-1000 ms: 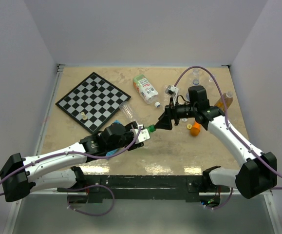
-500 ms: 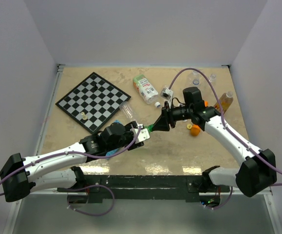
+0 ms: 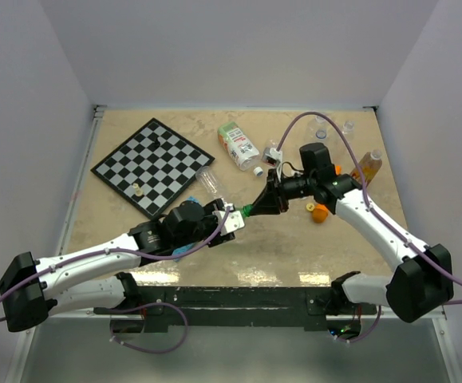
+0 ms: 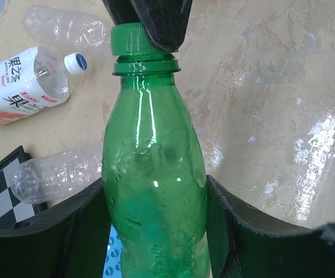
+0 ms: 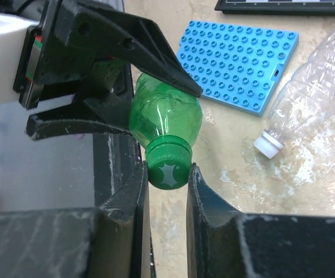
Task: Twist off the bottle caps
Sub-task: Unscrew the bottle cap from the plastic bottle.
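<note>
Green cap [image 5: 168, 162] is pinched btwn the two black fingers [image 5: 126, 214] of the R gripper [image 5: 167, 169], one finger touching each side. The cap's on the neck of the green bottle [image 5: 164, 113]; the collar ring shows just below it in the L wrist view. The L gripper [image 4: 154, 185] clamps the bottle's body, w/ fingers pressed on both sides of the lower half. Bottle is held roughly level, neck pointing right & slightly far; it's clear of the table [image 3: 294, 247].

From above, the grippers meet nose to nose near the table's middle. The L arm reaches in from near-left, the R arm from the right.

Outward:
- Blue studded plate [image 5: 242, 63] lies flat just beside the L gripper.
- Clear bottle [image 5: 312, 87] w/ white cap [image 5: 268, 145] lies on its side next to the plate, near the chessboard [image 3: 152, 166].
- Labelled bottle [image 3: 237, 145] lies farther back, its blue-topped cap [image 4: 76, 62] on.
- Second clear bottle [image 4: 69, 26] lies near the labelled one.
- Orange toy [image 3: 319, 211] sits just right of the R gripper's wrist.
</note>
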Controlling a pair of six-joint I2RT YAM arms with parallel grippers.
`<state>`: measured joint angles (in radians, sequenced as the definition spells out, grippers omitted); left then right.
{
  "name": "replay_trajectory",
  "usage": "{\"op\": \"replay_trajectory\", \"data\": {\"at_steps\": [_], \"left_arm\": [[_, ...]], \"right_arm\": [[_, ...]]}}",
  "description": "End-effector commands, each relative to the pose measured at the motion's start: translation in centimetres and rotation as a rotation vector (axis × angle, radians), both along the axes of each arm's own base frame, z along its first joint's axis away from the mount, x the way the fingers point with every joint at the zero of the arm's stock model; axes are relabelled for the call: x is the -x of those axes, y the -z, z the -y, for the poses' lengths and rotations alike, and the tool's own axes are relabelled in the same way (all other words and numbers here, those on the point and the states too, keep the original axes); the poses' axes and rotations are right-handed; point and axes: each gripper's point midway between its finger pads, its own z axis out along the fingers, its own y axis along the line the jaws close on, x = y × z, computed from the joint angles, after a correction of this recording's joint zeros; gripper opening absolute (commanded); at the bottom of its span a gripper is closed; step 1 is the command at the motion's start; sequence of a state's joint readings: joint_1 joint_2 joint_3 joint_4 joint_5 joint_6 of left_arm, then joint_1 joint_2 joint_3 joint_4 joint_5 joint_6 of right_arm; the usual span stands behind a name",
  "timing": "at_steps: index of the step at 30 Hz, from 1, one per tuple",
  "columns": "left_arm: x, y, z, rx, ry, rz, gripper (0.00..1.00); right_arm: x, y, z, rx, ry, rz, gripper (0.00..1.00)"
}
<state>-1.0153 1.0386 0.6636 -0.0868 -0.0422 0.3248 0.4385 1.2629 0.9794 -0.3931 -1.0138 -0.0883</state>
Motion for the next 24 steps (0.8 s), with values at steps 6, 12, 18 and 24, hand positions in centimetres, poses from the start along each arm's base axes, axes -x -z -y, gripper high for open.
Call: {"op": "replay_trajectory", "data": {"at_steps": [6,12,18,24], "left_arm": [[0.2,-3.8,1.4,0.128,0.049,0.039,0.08],[0.4,-4.3,1.4,0.144,0.055,0.045,0.08],[1.0,-4.0,1.9,0.144,0.100,0.030,0.08],[1.5,-3.8,2.2,0.147,0.133,0.016,0.08]], "right_arm": [[0.4,-3.5,0.6,0.048,-0.287,0.409,0.00],[-0.2,-5.5,1.5,0.086,-0.335,0.794,0.00],[1.2,-5.6,3.1,0.123,-0.542,1.229,0.00],[2.1,-4.7,2.6,0.060,-0.623,1.316,0.00]]}}
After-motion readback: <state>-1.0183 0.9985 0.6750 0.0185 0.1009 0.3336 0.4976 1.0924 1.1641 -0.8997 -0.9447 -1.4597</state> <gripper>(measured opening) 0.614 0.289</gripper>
